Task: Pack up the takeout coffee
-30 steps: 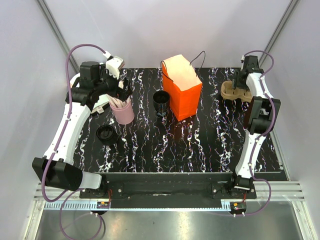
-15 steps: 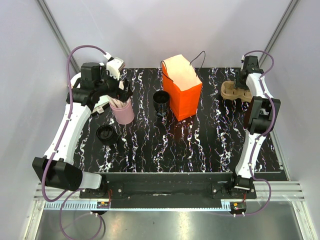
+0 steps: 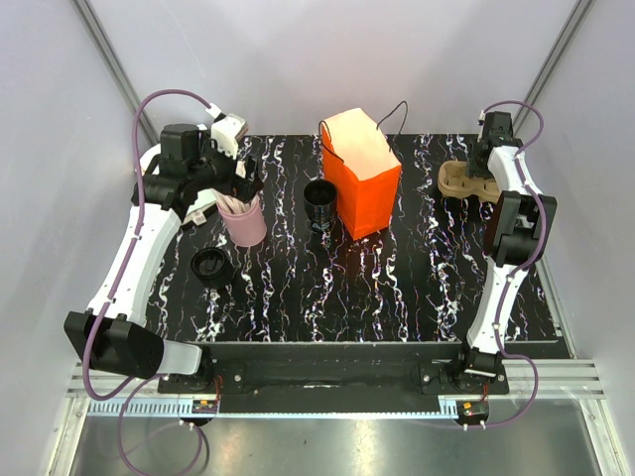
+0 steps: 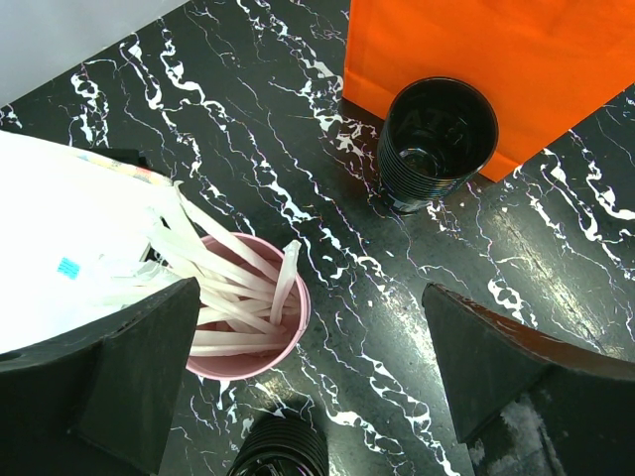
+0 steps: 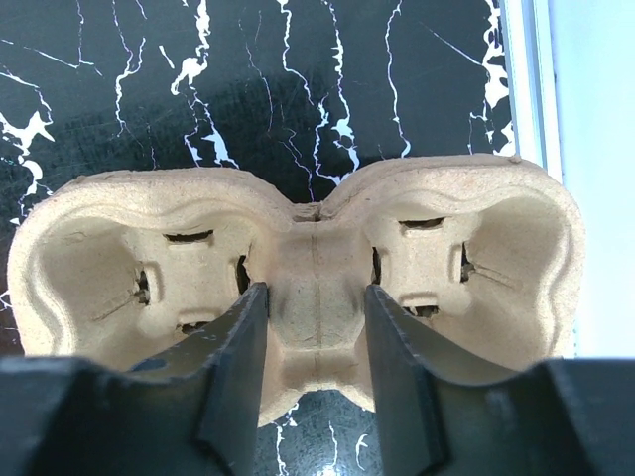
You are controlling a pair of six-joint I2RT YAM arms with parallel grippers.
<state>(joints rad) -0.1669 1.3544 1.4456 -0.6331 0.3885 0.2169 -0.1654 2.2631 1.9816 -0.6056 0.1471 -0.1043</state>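
Observation:
The takeout coffee, a small black cup with a dark lid, stands at the front left; only its ribbed top shows at the bottom edge of the left wrist view. My left gripper hangs open and empty above the pink cup of sticks. A lidless black cup stands against the orange bag. At the back right, my right gripper is shut on the middle ridge of a brown cardboard cup carrier.
The black marbled table ends close to the right of the carrier, where a pale edge strip shows. The orange bag has a thin dark cord handle and stands upright mid-table.
The top view shows both arms almost still. The carrier, cups and bag have not moved.

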